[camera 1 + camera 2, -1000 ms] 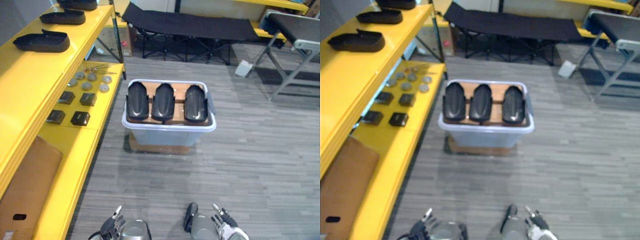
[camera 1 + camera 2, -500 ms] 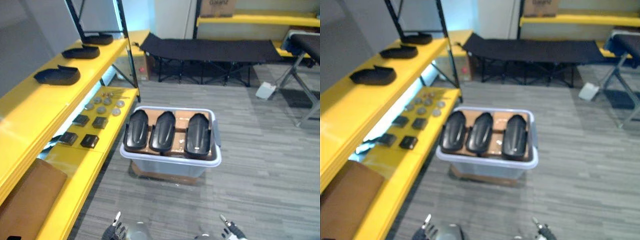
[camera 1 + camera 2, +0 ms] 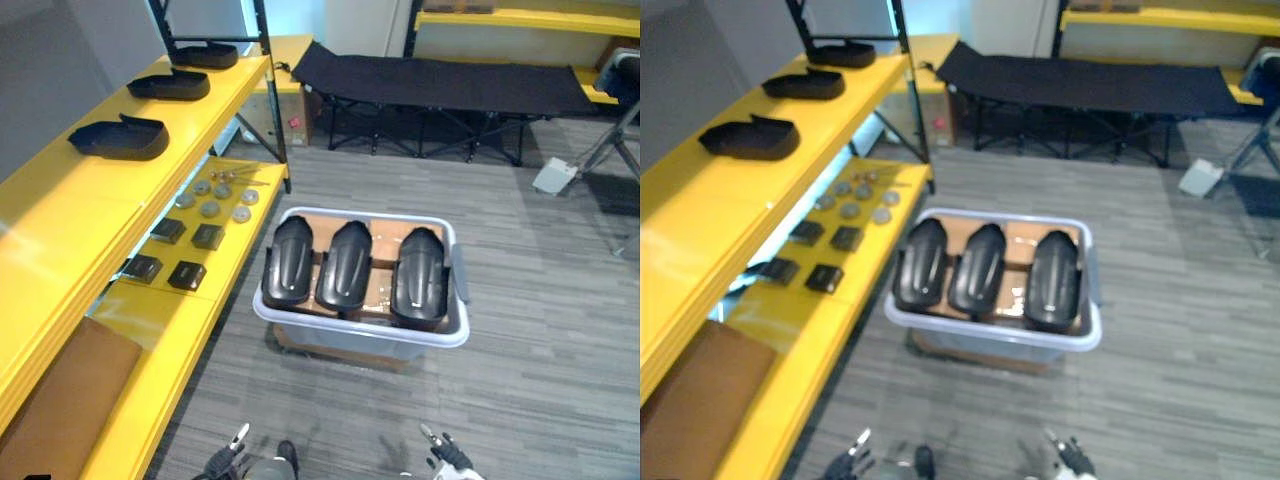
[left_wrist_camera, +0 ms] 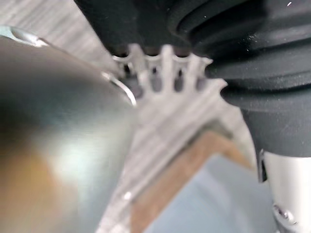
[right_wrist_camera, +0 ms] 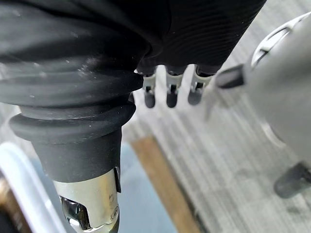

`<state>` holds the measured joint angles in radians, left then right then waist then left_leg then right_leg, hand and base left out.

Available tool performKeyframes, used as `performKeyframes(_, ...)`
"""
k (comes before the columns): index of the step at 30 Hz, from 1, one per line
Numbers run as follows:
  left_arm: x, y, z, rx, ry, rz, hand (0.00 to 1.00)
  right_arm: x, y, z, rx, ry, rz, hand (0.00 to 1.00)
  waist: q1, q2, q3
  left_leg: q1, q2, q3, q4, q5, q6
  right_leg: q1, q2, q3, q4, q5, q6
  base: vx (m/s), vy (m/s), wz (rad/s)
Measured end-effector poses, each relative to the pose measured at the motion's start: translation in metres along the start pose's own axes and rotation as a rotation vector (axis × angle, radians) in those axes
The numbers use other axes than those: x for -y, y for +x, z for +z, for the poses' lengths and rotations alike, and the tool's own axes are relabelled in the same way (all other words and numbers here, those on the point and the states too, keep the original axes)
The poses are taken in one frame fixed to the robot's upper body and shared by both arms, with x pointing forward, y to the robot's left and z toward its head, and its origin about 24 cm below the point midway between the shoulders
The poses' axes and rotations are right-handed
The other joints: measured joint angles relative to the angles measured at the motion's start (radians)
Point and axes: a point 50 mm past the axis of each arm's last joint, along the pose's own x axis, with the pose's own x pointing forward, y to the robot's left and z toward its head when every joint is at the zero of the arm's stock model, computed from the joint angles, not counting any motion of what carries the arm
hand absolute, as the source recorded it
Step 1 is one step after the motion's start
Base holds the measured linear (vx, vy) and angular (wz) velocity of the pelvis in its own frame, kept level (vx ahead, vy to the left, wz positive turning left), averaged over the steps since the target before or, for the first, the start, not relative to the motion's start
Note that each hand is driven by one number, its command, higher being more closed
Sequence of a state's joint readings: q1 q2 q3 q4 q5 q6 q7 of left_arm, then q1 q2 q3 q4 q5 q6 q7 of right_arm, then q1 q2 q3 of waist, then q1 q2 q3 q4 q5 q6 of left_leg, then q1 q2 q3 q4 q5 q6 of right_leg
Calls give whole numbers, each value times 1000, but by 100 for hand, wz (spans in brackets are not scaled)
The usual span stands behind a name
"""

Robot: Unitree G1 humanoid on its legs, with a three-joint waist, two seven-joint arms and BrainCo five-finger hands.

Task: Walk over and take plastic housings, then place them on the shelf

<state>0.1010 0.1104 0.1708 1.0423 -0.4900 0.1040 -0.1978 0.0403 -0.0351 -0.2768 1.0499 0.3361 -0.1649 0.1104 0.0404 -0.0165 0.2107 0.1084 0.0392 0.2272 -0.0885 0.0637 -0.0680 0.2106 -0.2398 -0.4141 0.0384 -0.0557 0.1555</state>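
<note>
Left hand and right hand hang low, fingers loose and empty. Ahead of them: tub of three plastic housings on grey floor, yellow shelf off left.

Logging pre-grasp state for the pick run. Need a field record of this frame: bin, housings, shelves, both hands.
bin: pale plastic, on the floor ahead, beside the yellow shelving
bin housings: three, black, side by side on a brown board
upper shelf: yellow, to the robot's left
shelf housings: three, black, in a row on the upper shelf
lower shelf: metal discs, dark blocks, brown sheet
left hand: low, open, empty
right hand: low, open, empty
stage: no housing picked yet
</note>
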Motion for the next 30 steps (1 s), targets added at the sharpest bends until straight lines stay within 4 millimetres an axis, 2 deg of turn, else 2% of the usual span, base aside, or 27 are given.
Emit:
performKeyframes(2,-3,-1,-1,-9,23,5,0,-19,3,20,88,-68,83,0,-1,-5,3,0,0,0,0,3,1,0,0,1,2,-3,-6,-59,12,0)
performKeyframes(5,-8,-2,2,-11,83,36,0,-61,1,69,310,-145,226,0,0,-22,4,0,0,0,-1,5,3,-1,-1,3,-3,-4,-7,-44,23,0)
performKeyframes(6,-8,-2,3,-12,100,40,0,-67,-1,79,352,-154,242,0,0,-25,4,0,0,0,-1,5,3,-1,-2,4,-5,-4,-6,-30,28,1)
performKeyframes(8,-15,-5,1,-17,118,63,0,-85,-11,114,506,-157,282,0,2,-40,-2,-1,0,1,-1,5,3,0,-2,5,-8,-3,-6,-9,15,0)
performKeyframes(11,-24,-9,-3,-20,153,95,0,-88,-27,153,673,-163,299,0,1,-54,-9,-3,-1,5,-1,5,3,3,0,6,-14,9,4,25,8,-2)
performKeyframes(14,-29,-12,-6,-14,203,114,0,-85,-34,180,768,-154,275,0,1,-59,-12,-3,2,19,-1,5,3,3,6,11,-25,22,-2,42,6,-9)
performKeyframes(18,-33,-14,-11,-35,241,126,0,-79,-33,192,771,-159,249,0,0,-59,-12,8,4,27,-1,2,-1,11,9,20,-35,27,-2,17,4,-7)
performKeyframes(21,-38,-16,-11,-44,283,141,0,-78,-23,202,731,-151,212,0,4,-60,-7,10,4,24,-1,1,0,16,10,17,-36,26,-4,-24,2,1)
performKeyframes(24,-30,-14,3,3,321,115,0,-84,-23,248,800,-100,157,0,13,-71,39,-69,13,-2,5,19,0,-57,16,4,-19,25,-19,-103,4,18)
performKeyframes(25,-24,-12,15,42,333,87,0,-88,-29,275,859,-73,135,0,21,-73,82,-103,21,-9,6,34,1,-95,23,3,-8,32,-29,-72,8,14)
performKeyframes(26,-21,-11,22,67,335,73,0,-89,-33,289,888,-55,128,0,30,-77,108,-124,25,-13,6,40,6,-112,28,3,-6,38,-32,-112,6,20)
performKeyframes(28,-8,-8,51,166,344,28,0,-91,-53,336,995,24,95,0,56,-102,214,-208,41,-36,39,61,7,-169,43,-13,3,64,-37,-116,1,29)
performKeyframes(30,1,-7,67,226,344,2,0,-90,-63,358,1039,47,60,0,65,-113,260,-271,45,-67,87,59,13,-196,47,-33,9,69,-39,-62,5,35)
